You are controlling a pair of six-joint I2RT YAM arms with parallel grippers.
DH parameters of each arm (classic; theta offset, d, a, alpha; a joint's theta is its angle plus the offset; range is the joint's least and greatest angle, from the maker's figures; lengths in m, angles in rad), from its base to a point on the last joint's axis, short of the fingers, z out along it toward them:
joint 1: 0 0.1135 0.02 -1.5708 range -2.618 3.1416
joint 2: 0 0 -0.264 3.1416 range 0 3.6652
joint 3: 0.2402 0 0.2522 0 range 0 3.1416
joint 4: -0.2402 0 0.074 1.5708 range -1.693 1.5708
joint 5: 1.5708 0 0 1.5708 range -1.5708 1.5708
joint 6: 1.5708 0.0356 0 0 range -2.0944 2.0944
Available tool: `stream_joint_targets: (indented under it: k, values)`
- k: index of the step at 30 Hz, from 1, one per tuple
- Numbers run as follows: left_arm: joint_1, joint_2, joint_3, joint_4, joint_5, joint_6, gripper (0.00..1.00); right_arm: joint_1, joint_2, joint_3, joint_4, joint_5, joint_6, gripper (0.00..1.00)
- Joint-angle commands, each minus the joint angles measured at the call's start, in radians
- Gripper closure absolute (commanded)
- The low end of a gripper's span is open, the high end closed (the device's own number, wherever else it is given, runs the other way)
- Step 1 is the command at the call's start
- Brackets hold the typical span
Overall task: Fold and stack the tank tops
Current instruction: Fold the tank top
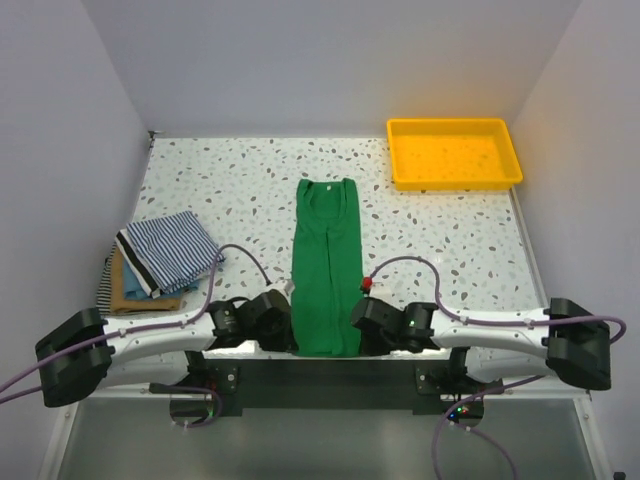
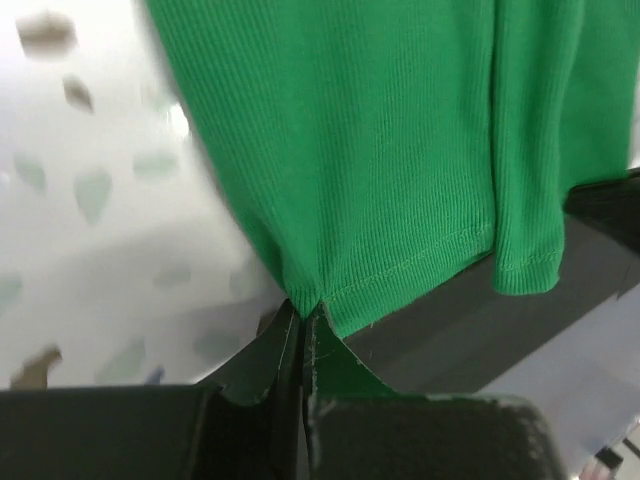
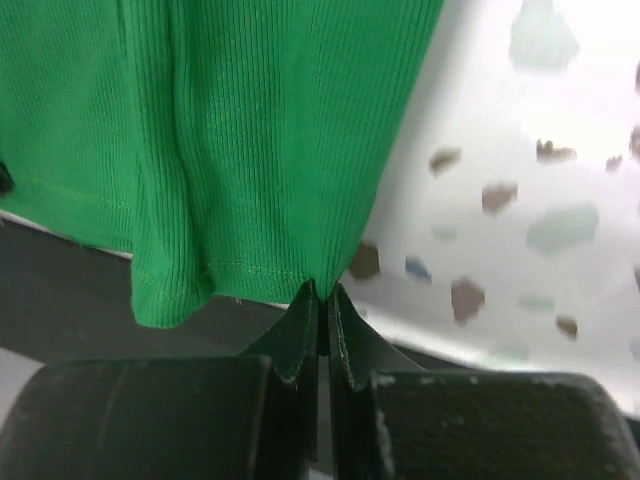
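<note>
between both grippers: green tank top (image 1: 326, 262) hem corners pinched.

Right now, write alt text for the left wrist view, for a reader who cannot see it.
The left gripper, jaws shut, pinches a hem corner of the green tank top, seen close up. Ribbed green cloth fills the upper frame, with the blurred white speckled table at left.
</note>
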Motion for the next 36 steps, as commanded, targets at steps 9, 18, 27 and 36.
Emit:
stream_joint_targets:
  k: [9,18,27,36]
  values:
    - [-0.085,-0.134,0.147,-0.336,-0.113,-0.077,1.00,0.128,-0.160,0.156,-0.302,0.196,0.139,1.00]
    - [0.118,-0.045,0.316,-0.267,-0.123,0.086,1.00,-0.006,-0.042,0.305,-0.284,0.233,-0.019,1.00]
    - [0.249,0.122,0.466,-0.149,-0.147,0.221,1.00,-0.208,0.125,0.450,-0.152,0.233,-0.229,1.00]
    - [0.425,0.373,0.658,-0.008,-0.110,0.336,1.00,-0.426,0.373,0.697,-0.063,0.152,-0.415,1.00]
